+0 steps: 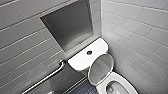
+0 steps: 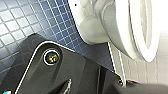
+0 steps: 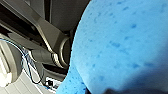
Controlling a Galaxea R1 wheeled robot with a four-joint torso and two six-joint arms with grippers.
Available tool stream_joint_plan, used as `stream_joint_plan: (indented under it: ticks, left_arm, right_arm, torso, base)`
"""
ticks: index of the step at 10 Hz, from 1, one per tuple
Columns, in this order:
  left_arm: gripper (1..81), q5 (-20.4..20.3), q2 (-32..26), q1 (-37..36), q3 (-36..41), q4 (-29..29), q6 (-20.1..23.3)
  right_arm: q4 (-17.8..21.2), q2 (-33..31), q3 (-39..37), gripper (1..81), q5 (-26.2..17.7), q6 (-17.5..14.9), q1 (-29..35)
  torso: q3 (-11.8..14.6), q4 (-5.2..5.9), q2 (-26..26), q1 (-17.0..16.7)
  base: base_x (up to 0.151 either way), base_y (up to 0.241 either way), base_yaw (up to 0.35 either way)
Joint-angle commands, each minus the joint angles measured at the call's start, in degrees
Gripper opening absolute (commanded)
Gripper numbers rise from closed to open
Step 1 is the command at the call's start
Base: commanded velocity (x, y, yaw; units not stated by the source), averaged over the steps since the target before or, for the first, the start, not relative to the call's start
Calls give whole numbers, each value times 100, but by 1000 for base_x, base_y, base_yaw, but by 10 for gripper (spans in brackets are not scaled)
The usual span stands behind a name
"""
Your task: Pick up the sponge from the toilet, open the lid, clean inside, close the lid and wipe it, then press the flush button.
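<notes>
**Looking down on an open toilet, sponge up close**

Here's the toilet (image 1: pixel 119 84) in the corner of the tiled walls, and the lid (image 1: pixel 100 68) stands raised, leaning back against the tank (image 1: pixel 81 60), whose dark button (image 1: pixel 89 52) sits in the middle of its top. A metal grab bar (image 1: pixel 47 77) slants along the wall beside it, under a grey recess (image 1: pixel 70 23). From the left wrist, the bowl's white underside hangs over the blue mosaic floor (image 2: pixel 50 17). And the sponge (image 3: pixel 120 45), bright blue and pitted, looms right against the right wrist camera, off the toilet. Jaws, left or right? The right ones.
</notes>
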Motion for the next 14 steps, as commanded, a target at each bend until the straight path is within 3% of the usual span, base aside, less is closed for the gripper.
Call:
stream_joint_plan:
  ticks: [1,3,7,10,14]
  left_arm:
    - [811,59,-199,-839,-139,74,-620]
    - [811,260,-120,-1225,-139,-40,-788]
    - [811,1456,109,-1867,-139,-40,-1086]
    - [811,1466,74,-2140,-139,-408,-2000]
    - [811,1597,460,-2421,-112,-779,-2071]
  right_arm:
    - [-220,55,52,10,-340,11,-223]
    - [-211,90,43,10,-340,19,-178]
    - [-211,213,-18,10,-384,2,-153]
    - [-202,397,-298,10,-393,11,-135]
    - [-184,486,-440,10,-402,11,-100]
  torso:
    - [0,0,0,0]
    - [0,0,0,0]
    - [0,0,0,0]
    - [0,0,2,0]
    - [0,0,2,0]
  base:
    - [0,0,0]
    - [0,0,0]
    - [0,0,0]
    - [0,0,0]
    - [0,0,0]
